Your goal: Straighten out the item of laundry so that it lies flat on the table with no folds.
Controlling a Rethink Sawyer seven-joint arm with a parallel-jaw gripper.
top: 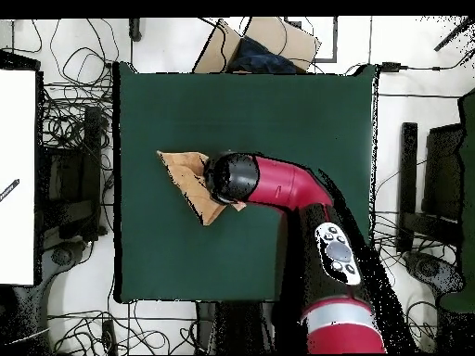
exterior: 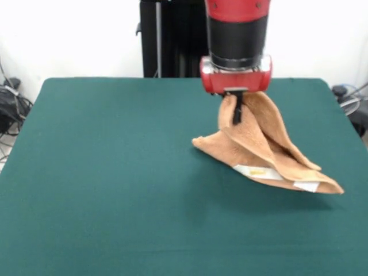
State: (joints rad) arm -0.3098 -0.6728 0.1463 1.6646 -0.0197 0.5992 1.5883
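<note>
The tan terry towel (exterior: 259, 149) hangs in folds from my gripper (exterior: 236, 112), which is shut on its upper part and holds it lifted in a tent shape. Its lower edge, with two white tags (exterior: 257, 171), rests on or just above the dark-green table (exterior: 103, 172) on the right side of the front view. In the overhead view the towel (top: 190, 181) shows left of the arm's head, which hides the gripper and part of the cloth.
The arm (top: 288, 190) reaches over the table (top: 306, 120) from the bottom right in the overhead view. Cables and equipment (top: 70, 176) lie on the floor around the table. A cardboard box (top: 255, 42) sits beyond the top edge.
</note>
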